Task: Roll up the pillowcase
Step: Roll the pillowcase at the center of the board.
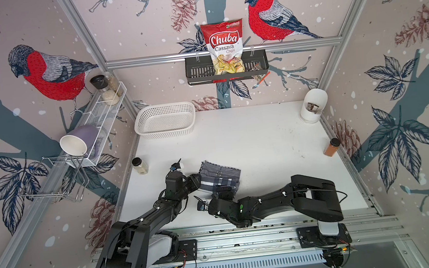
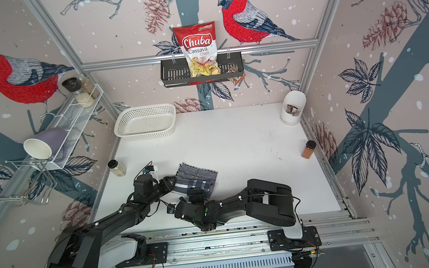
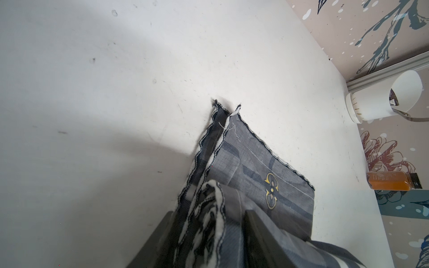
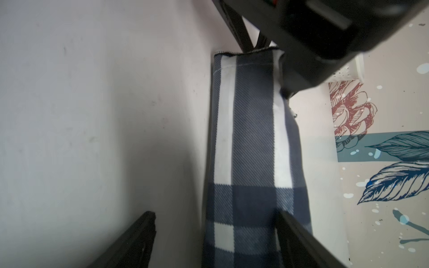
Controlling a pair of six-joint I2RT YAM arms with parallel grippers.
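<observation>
The pillowcase [image 1: 220, 175] [image 2: 197, 178] lies near the table's front, partly rolled: its near part is a plaid roll [image 4: 250, 139], its far part a flat grey flap with dark stitched edges [image 3: 255, 162]. My left gripper [image 1: 198, 181] [image 2: 174, 183] [image 3: 210, 211] is at the roll's left end, half open around the bunched cloth layers between its fingers. My right gripper [image 1: 224, 190] [image 2: 196, 192] [image 4: 213, 212] straddles the roll's near right end and is open. One finger touches the cloth and the other stands apart over bare table. The left gripper's body [image 4: 325, 34] shows at the roll's far end.
A white basket [image 1: 165, 120] stands at the table's back left and a white container [image 1: 313, 109] at the back right. A pale spice jar [image 1: 140, 165] sits by the left edge, an orange one [image 1: 331, 147] by the right. A black rack [image 1: 196, 73] holds a chips bag on the back wall.
</observation>
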